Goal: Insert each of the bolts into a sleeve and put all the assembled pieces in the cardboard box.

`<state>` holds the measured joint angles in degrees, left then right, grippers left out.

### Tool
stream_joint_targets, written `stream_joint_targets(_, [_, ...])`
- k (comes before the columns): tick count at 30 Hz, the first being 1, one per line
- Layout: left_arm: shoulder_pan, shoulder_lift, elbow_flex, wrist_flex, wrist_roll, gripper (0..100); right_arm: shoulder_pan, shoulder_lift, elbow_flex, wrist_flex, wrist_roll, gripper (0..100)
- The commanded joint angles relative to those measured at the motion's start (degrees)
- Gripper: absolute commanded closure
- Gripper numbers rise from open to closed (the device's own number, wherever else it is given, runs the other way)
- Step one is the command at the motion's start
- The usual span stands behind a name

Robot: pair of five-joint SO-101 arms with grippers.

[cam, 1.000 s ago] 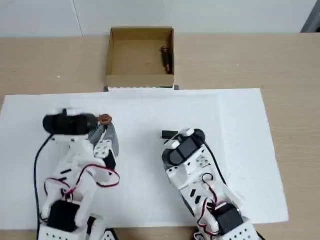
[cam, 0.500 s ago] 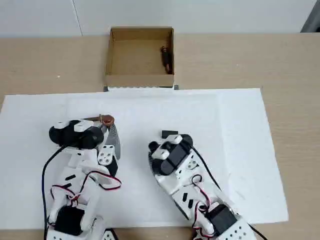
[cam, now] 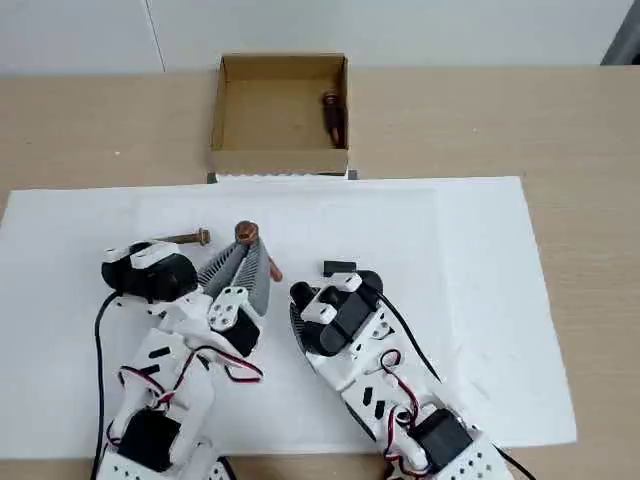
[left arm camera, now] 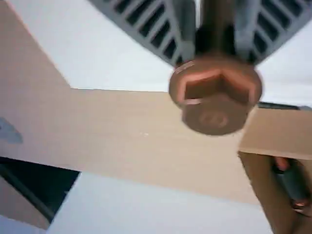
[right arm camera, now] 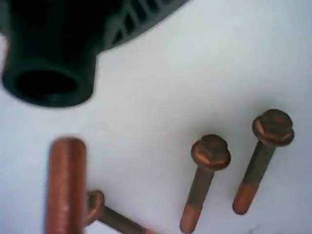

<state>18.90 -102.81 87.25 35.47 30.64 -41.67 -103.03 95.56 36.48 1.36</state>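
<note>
now clamping bolt (left arm camera: 214, 92) tight in left gripper (cam: 247, 250), head toward far side, over white sheet (cam: 470, 260). holding black sleeve (right arm camera: 48, 73) in right gripper (right arm camera: 66, 48), just right of bolt. far off: cardboard box (cam: 228, 110), one done piece (cam: 333, 115) inside at right. loose bolt (cam: 185, 238) on sheet, left.

A white sheet (cam: 480, 300) covers the wooden table (cam: 100, 120), with perhaps a pale wall (cam: 400, 30) behind.
</note>
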Motion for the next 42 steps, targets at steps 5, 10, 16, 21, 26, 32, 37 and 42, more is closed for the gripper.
stream_joint_targets(5, [3.08,-0.79,-1.19,-1.76,2.64,100,-0.57,-0.40,0.88,-1.36,-0.18,99.6])
stream_joint_targets(10, [3.08,-0.79,-4.62,-1.58,2.64,100,-0.57,-0.31,0.88,-1.27,-0.18,99.6])
stream_joint_targets(16, [3.16,-0.79,-7.08,-1.41,2.64,100,-0.57,-0.22,0.88,-1.19,-0.09,99.6])
stream_joint_targets(21, [3.25,-0.70,-8.13,0.18,2.64,100,-0.57,-0.22,0.88,-1.19,-0.09,99.6])
stream_joint_targets(26, [5.01,-0.79,-8.22,4.57,2.64,100,-0.57,-0.57,0.88,-1.54,3.69,99.6])
stream_joint_targets(32, [7.56,-0.79,-8.66,5.89,2.64,100,-0.57,-0.84,0.88,-1.71,4.40,99.6])
stream_joint_targets(37, [7.47,-0.79,-8.40,6.07,2.46,100,-0.57,-0.84,0.70,-1.71,4.40,99.6])
stream_joint_targets(42, [7.38,-0.79,-8.40,5.98,2.29,100,-0.57,-0.84,0.62,-1.71,4.40,99.6])
